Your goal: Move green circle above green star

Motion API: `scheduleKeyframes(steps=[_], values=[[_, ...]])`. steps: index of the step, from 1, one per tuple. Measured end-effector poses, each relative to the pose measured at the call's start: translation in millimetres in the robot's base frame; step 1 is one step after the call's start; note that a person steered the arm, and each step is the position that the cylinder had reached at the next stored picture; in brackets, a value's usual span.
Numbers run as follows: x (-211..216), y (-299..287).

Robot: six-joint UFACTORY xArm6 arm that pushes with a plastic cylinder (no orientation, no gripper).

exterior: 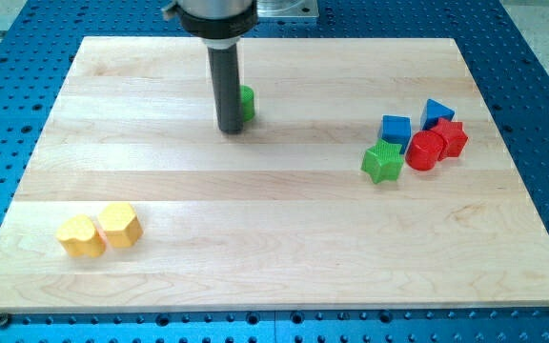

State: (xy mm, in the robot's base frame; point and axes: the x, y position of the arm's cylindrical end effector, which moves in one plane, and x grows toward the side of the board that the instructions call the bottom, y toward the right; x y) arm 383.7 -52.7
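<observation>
A: Item one — green circle [247, 102]?
B: Upper middle of the wooden surface [255, 229], mostly hidden behind the dark rod; only its right edge showing.
A: Tool state?
B: Plain rod, no jaws to part or close. My tip [231, 130] down on the surface, touching or just beside the green circle on its left side.
A: Green star [382, 161]?
B: Right of centre, well apart from the circle, just beside a blue cube [396, 129] and a red cylinder [426, 150].
A: Remaining stock?
B: Blue triangle [437, 113] and red star-like block [452, 137] in the same cluster; yellow heart [80, 236] and yellow hexagon [119, 225] touching, lower left.
</observation>
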Motion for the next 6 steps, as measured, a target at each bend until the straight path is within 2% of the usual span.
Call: scheduleKeyframes(steps=[1,2,3,4,5,6], values=[[-7.2,-51.5],[-38.5,-58.8],[-35.6,14.5],[-10.9,83.8],[-27.2,73.8],[-34.7,92.6]])
